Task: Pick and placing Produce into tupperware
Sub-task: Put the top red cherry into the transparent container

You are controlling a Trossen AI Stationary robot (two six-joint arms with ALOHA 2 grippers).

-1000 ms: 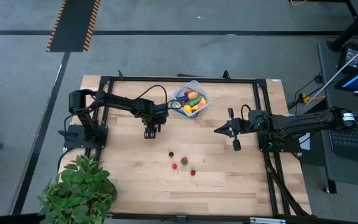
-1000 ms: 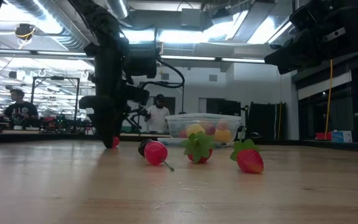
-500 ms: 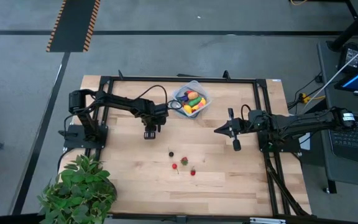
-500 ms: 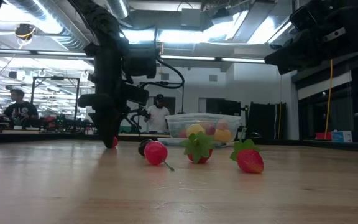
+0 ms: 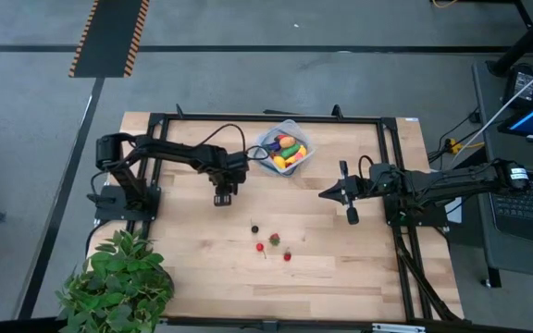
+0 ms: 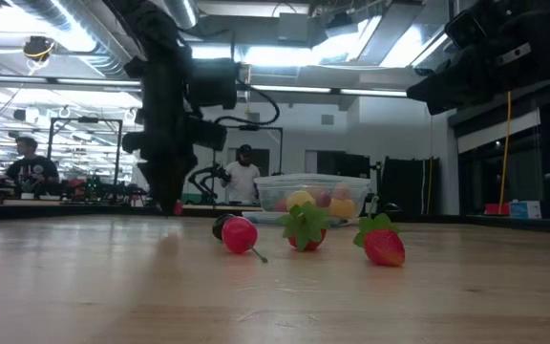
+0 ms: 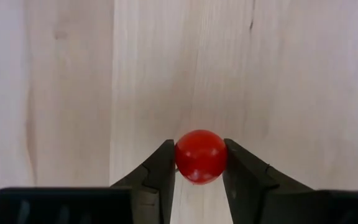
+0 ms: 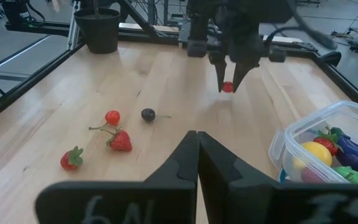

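Observation:
My left gripper (image 5: 222, 198) points down at the table's middle left, shut on a small red round berry (image 7: 200, 157) that also shows in the right wrist view (image 8: 228, 87). The tupperware (image 5: 290, 124), with colourful produce inside, stands at the far middle, its lid off. Loose on the wood lie a dark berry (image 5: 254, 228), a red cherry (image 5: 260, 247) and two strawberries (image 5: 274, 240) (image 5: 287, 256). My right gripper (image 5: 322, 194) hovers shut at the middle right, holding nothing. My left gripper pinches the red berry's two opposite sides (image 7: 180, 155) between its two fingertips (image 7: 164, 163). The fingers come from above, pointing down. The berry sits just above the wood, clear of it (image 8: 228, 87).
A large leafy potted plant (image 5: 118, 282) stands at the near left corner. A black frame (image 5: 248, 117) runs around the table. People show in the room beyond the table (image 6: 244, 177). Bare wood lies between my left gripper and the tupperware.
My left gripper has risen a little with the red berry, which has come up off the table. The loose produce and the tupperware have stayed in place.

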